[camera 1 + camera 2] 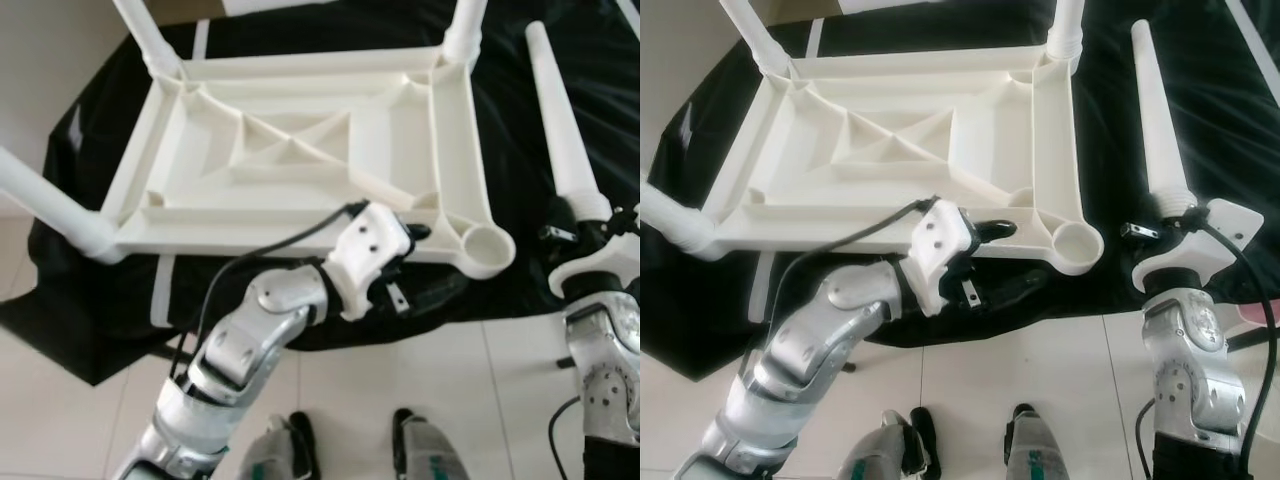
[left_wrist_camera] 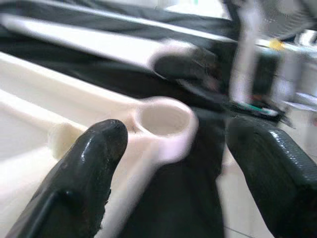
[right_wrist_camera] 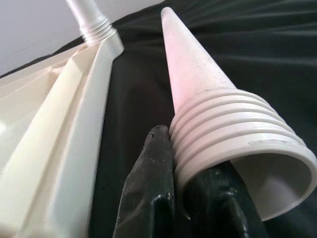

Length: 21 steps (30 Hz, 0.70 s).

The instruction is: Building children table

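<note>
A white plastic table top [image 1: 455, 130] lies upside down on a black cloth. Legs stand in three corners: far left [image 1: 145, 35], far right [image 1: 465, 25] and near left [image 1: 45, 205]. The near right corner socket [image 1: 487, 248] holds no leg. My left gripper [image 1: 405, 265] is open at the table's near edge, just left of that socket [image 2: 163, 119], one finger over the rim and one below it. A loose tapered leg [image 1: 560, 120] lies on the cloth right of the table. My right gripper [image 3: 183, 163] is shut on its threaded end [image 3: 233, 134].
The black cloth [image 1: 520, 60] hangs over the near edge above a pale tiled floor [image 1: 60, 400]. My feet [image 1: 300, 440] stand close to that edge. A white strip [image 1: 165, 290] runs down the cloth at the left.
</note>
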{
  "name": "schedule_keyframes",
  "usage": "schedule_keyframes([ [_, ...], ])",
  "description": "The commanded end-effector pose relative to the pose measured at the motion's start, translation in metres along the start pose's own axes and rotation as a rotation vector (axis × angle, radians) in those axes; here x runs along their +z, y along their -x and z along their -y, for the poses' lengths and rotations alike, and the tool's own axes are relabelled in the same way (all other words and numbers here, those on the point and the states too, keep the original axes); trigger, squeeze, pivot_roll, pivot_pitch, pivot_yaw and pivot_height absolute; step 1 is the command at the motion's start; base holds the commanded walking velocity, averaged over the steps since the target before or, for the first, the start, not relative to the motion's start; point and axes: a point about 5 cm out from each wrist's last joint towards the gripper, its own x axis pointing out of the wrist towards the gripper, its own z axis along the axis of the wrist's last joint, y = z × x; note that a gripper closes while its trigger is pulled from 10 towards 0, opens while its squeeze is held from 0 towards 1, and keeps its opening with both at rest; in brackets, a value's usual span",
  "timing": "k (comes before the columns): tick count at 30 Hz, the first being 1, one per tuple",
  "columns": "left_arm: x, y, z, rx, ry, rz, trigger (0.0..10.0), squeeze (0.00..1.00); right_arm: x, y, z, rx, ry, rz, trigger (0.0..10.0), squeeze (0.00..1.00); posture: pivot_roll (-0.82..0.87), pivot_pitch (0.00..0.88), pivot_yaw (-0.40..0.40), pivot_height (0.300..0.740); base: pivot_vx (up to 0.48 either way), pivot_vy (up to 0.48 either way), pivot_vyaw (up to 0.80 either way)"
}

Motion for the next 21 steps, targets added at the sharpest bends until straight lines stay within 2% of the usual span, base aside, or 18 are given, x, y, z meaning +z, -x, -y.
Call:
schedule_keyframes([
  [1,0.0,0.001,-0.005,0.038,-0.027,0.005,10.0,0.0,-0.012,0.008,-0.002,0.004,-0.014,-0.082,0.0,0.0,-0.09,0.195,0.059,0.74,0.0,0.0,0.0],
  [3,0.0,0.0,-0.006,0.042,-0.03,0.005,10.0,0.0,-0.012,0.009,-0.002,0.006,-0.015,-0.086,0.0,0.0,-0.09,0.195,0.059,0.74,0.0,0.0,0.0],
  [4,-0.002,0.0,-0.01,0.069,-0.029,0.01,10.0,0.0,-0.015,0.017,-0.004,0.013,-0.015,-0.121,0.0,0.0,-0.1,0.185,0.044,0.74,0.0,0.0,0.0],
  [6,-0.002,0.0,-0.011,0.078,-0.03,0.011,10.0,0.0,-0.016,0.02,-0.005,0.016,-0.014,-0.134,0.0,0.0,-0.1,0.185,0.044,0.74,0.0,0.0,0.0],
  [7,-0.003,0.001,-0.013,0.088,-0.032,0.009,10.0,0.0,-0.018,0.023,-0.005,0.018,0.0,-0.147,10.0,0.0,-0.11,0.18,0.032,0.74,0.0,0.0,0.0],
  [13,-0.007,0.0,-0.014,0.096,-0.052,0.008,10.0,0.0,-0.021,0.025,0.01,-0.038,0.064,-0.184,10.0,0.0,-0.12,0.169,0.024,0.74,0.0,0.0,0.0],
  [14,-0.008,0.0,-0.014,0.096,-0.053,0.01,10.0,0.0,-0.021,0.025,0.015,-0.073,0.07,-0.186,10.0,0.84,-0.12,0.167,0.023,0.74,0.0,0.0,0.0],
  [16,-0.008,0.0,-0.014,0.097,-0.055,0.012,10.0,0.0,-0.021,0.025,0.019,-0.096,0.073,-0.189,10.0,0.84,-0.12,0.167,0.023,0.74,0.0,0.0,0.0],
  [17,-0.008,-0.001,-0.015,0.099,-0.056,0.014,10.0,0.0,-0.021,0.026,0.021,-0.111,0.081,-0.194,10.0,1.0,-0.12,0.166,0.024,0.74,0.0,0.0,0.0],
  [21,-0.009,0.001,-0.015,0.099,-0.059,0.013,10.0,0.0,-0.025,0.032,0.021,-0.127,0.088,-0.212,10.0,1.0,-0.12,0.17,0.036,0.74,0.0,0.0,0.0],
])
